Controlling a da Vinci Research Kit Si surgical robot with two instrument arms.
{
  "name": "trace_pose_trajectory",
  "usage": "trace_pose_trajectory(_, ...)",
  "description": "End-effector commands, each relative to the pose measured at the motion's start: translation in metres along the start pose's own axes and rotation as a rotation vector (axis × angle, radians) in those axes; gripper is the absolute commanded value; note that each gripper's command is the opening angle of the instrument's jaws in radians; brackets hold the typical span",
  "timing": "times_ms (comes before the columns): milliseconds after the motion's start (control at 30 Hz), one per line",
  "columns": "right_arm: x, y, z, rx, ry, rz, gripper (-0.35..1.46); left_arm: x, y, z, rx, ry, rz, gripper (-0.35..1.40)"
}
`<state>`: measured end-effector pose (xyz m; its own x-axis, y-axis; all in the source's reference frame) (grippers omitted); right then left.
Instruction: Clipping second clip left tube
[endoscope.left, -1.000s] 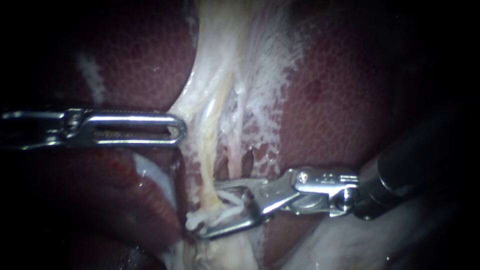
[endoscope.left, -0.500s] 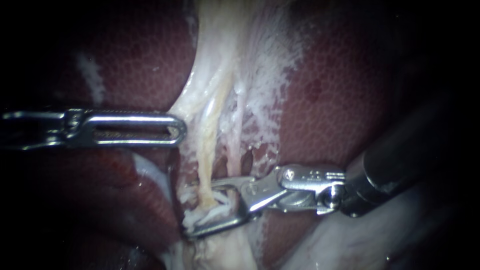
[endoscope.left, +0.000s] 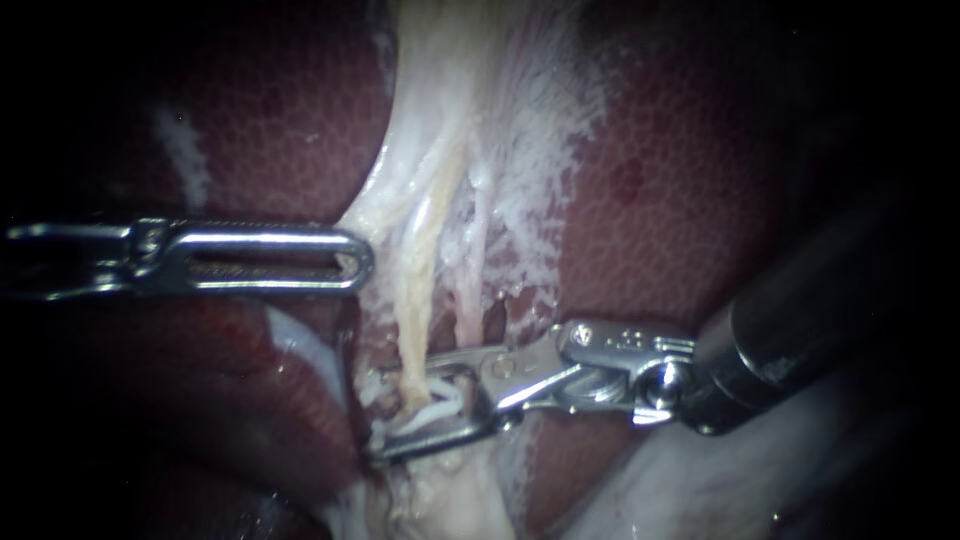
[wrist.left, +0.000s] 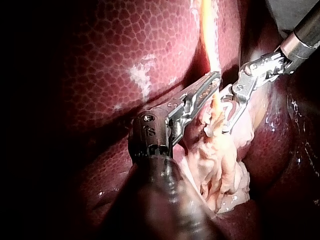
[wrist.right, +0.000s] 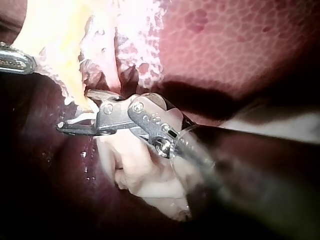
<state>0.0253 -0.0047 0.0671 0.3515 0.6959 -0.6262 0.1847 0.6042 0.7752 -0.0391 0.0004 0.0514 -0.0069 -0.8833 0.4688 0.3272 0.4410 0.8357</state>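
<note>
While jaws clamp tube (endoscope.left: 412, 330), liver (endoscope.left: 680, 200) flanks.

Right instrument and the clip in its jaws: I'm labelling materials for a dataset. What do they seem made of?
The right instrument looks like polished bare metal, probably steel: it throws bright, mirror-like glints. The clip is matte white with no glints, so probably plastic, though it is small and partly hidden.

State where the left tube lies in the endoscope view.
Mid-view, the left tube runs down over pale tissue, just right of the left instrument's tip; its lower end meets the right instrument's tip.
</note>
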Motion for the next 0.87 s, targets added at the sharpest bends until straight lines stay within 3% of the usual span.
trace_pose_trajectory(33, -0.0001, 0.0001, -0.0001, -0.009, 0.002, 0.016, 0.01, 0.0000, 0.0000, 0.0000, 0.000, 0.000, 0.000, -0.35)
trace_pose_trajectory(100, -0.0002, 0.0004, -0.0003, -0.025, -0.006, 0.017, -0.24, 0.0001, 0.0001, 0.0001, 0.000, 0.000, 0.001, -0.35)
trace_pose_trajectory(167, -0.0003, 0.0007, -0.0003, -0.034, -0.019, 0.017, -0.35, 0.0001, 0.0001, 0.0001, 0.000, 0.000, 0.001, -0.35)
trace_pose_trajectory(867, -0.0013, 0.0011, -0.0001, -0.041, -0.029, 0.023, -0.35, 0.0001, 0.0001, 0.0001, -0.003, -0.002, 0.001, -0.35)
